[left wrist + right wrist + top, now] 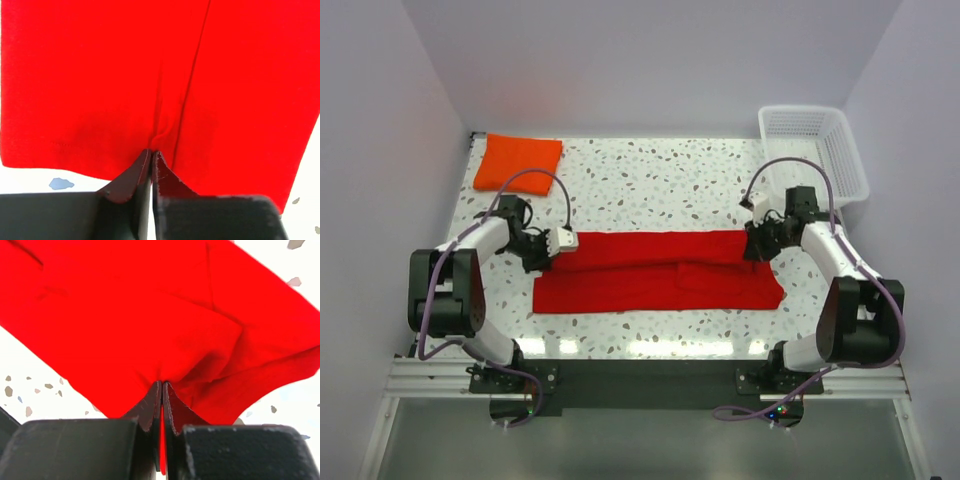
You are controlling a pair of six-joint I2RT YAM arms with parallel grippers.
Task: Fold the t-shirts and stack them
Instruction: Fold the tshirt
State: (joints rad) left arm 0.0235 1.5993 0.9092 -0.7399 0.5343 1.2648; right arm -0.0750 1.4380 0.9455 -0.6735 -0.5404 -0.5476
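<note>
Tabletop (pixel 660 185), white with grey speckles, carries two shirts. At the far left corner lies the orange t-shirt (pixel 517 160), folded into a flat rectangular pad, close beside the left arm but apart from the other garment. Nearer and a little to the right, the left gripper (pixel 552 243) sits at the left end of the red t-shirt (pixel 655 272); in the left wrist view its jaws are pressed together, and the red cloth puckers into a small crease at the tips, pinched there near a stitched hem. The red t-shirt lies as a long band across the middle of the table, running from one gripper to the other, with a lengthwise fold line visible along it and its near right corner jutting out past the rest. At the band's right end, on the folded layer's near edge, the right gripper (pixel 757 240) is clamped on it: the right wrist view shows red fabric caught between the closed fingers and bunched in folds just beyond them. Furthest right, a white lattice basket (pixel 815 150) stands at the far right corner, clear of the cloth.
</note>
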